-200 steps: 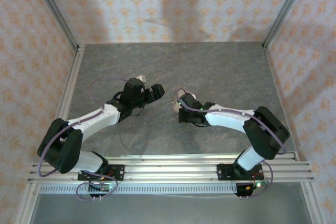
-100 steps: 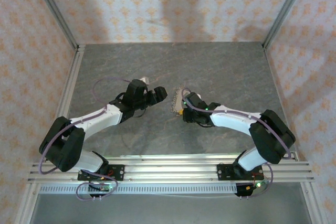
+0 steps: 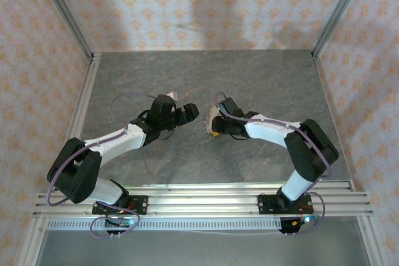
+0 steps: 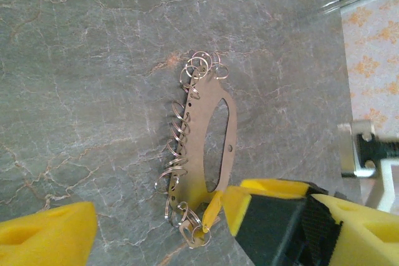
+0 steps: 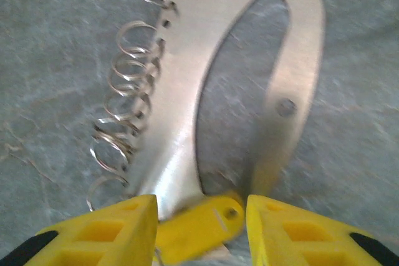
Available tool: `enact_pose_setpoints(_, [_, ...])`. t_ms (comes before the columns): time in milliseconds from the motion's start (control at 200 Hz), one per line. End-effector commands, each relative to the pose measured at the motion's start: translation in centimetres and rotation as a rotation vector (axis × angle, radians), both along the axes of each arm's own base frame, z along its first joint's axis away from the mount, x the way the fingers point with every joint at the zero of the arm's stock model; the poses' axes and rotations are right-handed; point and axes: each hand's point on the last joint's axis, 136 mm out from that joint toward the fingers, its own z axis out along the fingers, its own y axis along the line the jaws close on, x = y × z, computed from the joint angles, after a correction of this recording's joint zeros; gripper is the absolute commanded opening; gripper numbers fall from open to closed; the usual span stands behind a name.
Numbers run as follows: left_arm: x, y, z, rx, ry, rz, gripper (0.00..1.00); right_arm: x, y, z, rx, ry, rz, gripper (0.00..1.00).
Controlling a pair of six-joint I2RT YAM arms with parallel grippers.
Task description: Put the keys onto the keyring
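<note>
The keyring is a flat grey metal plate with an oval cut-out and several wire rings along one edge, lying flat mid-table. A yellow tag hangs at its near end. A small tan key sits there among the rings. My right gripper is open, its yellow fingers either side of the tag at the plate's end. My left gripper is wide open just left of the plate, with nothing between its fingers.
The grey stone-pattern tabletop is walled by patterned panels with aluminium posts at the corners. A rail runs along the near edge by the arm bases.
My right gripper has gone from shut to open around the yellow tag and shifted a little farther from the bases. The left gripper edged right toward the plate and stayed open.
</note>
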Motion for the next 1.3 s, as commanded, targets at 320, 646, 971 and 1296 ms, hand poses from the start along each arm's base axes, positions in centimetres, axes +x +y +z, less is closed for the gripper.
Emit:
enact_pose_setpoints(320, [0.9,-0.6,1.7,-0.016,-0.047,-0.003,0.87,-1.6,1.2,-1.7,0.087,0.083,0.025,0.31])
enact_pose_setpoints(646, [1.0,-0.7,1.8,-0.013,-0.05,-0.006,0.88,-5.5,0.6,-1.1,0.181,0.131,0.052,0.29])
enact_pose_setpoints(971, [1.0,-0.6,2.0,-0.007,-0.051,-0.003,0.88,-6.5,-0.7,0.0,0.189,0.103,0.021,0.32])
enact_pose_setpoints(1296, [1.1,-0.7,2.0,-0.006,-0.048,-0.001,0.87,-5.5,0.9,0.1,0.147,0.076,0.042,0.45])
